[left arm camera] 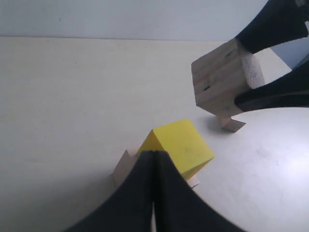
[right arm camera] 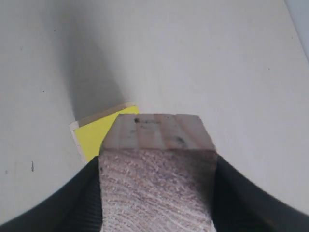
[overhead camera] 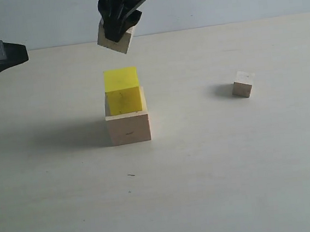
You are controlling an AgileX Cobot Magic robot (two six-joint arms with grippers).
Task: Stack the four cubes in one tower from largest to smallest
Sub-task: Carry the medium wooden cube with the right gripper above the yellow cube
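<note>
medium wood cube [overhead camera: 116, 40] clamped in right jaws, hanging tilted in the air above yellow cube [overhead camera: 122, 91], seemingly offset rather than squarely over it. next move, by judgement: level, centre, then straight down. yellow cube bright, seated on large wood cube [overhead camera: 129, 128], pale and bare. small wood cube [overhead camera: 243, 84] alone on surface [overhead camera: 233, 185], well off to the right. left jaws pressed shut at the left edge.

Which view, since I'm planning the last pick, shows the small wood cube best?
Exterior view: the small wood cube sits whole and alone. Left wrist view shows only a sliver behind the held cube; right wrist view shows none.
</note>
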